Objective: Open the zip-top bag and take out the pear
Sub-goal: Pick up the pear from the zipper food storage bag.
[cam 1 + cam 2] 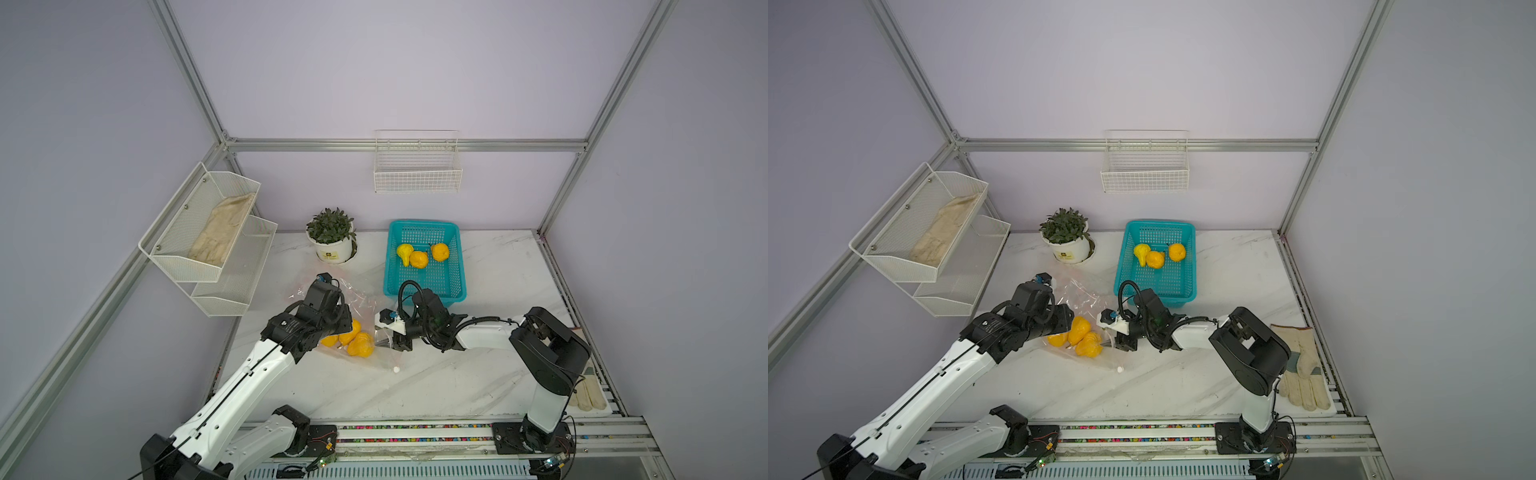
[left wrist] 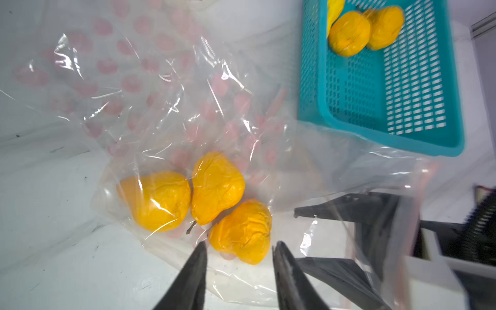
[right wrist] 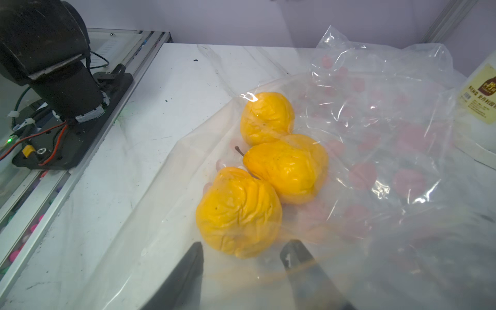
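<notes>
The clear zip-top bag (image 1: 353,297) with pink dots lies crumpled on the marble table. Three wrinkled yellow pears (image 1: 359,344) lie inside it, close together. My left gripper (image 2: 240,247) hangs open well above the bag, its fingertips clear of the nearest pear (image 2: 241,230), with the film between them and it. My right gripper (image 3: 244,245) is open at the bag's mouth, facing that same pear (image 3: 239,212). One of its fingers (image 3: 298,257) shows blurred through the film. Neither gripper holds anything.
A teal basket (image 1: 424,296) with three yellow fruits (image 1: 417,259) stands just behind the right gripper. A potted plant (image 1: 332,249) stands behind the bag. White mesh shelves (image 1: 199,232) hang on the left wall. A work glove (image 1: 1304,365) lies at the right edge.
</notes>
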Available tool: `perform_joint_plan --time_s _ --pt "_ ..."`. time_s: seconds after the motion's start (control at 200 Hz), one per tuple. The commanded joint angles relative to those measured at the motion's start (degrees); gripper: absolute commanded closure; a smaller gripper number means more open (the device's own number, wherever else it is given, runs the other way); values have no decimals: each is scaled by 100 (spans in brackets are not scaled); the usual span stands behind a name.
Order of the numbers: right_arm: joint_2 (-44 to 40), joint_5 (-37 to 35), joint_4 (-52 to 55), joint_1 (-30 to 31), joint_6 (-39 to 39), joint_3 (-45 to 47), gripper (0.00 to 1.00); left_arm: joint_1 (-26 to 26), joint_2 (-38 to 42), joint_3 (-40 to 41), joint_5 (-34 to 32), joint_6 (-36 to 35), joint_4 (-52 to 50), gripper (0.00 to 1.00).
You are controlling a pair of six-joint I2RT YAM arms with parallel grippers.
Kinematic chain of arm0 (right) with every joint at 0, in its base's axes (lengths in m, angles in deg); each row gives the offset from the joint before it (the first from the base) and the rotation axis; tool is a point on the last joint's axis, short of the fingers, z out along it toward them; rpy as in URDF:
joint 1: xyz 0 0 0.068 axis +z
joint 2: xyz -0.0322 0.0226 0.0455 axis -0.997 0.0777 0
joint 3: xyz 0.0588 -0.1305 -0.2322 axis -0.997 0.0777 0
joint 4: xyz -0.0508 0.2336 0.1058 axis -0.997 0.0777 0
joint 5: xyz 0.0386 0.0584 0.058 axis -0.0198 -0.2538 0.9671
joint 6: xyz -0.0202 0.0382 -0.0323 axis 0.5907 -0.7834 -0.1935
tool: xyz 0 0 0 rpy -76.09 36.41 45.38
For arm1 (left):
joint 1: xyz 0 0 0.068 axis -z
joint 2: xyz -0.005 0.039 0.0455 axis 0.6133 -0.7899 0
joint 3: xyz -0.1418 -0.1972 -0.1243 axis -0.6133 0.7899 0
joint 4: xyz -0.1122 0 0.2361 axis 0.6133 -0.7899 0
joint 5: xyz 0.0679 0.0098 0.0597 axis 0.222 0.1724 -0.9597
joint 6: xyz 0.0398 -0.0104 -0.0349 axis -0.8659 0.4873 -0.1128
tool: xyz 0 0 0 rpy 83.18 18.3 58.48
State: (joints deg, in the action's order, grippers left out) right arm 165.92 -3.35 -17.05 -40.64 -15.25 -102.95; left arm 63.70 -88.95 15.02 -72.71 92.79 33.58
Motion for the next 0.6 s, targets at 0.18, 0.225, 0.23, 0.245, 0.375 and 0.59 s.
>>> perform_joint_plan --time_s 0.18,0.225,0.23,0.245,0.375,0.59 --pt "207 10 -448 133 -177 183 37 -310 -939 916 907 749 550 81" --pt "235 1 -507 162 -232 193 34 -319 -1063 1014 923 763 661 81" --pt "237 1 -508 169 -236 193 34 -324 -1070 1026 925 763 686 81" --pt "257 -4 -509 180 -254 185 34 -327 -1110 1063 933 771 730 80" --pt "374 -130 -617 289 -354 180 29 -349 -1444 1194 1006 737 1078 78" --pt "666 -198 -905 396 -677 121 21 -350 -1929 1253 1191 598 1366 79"
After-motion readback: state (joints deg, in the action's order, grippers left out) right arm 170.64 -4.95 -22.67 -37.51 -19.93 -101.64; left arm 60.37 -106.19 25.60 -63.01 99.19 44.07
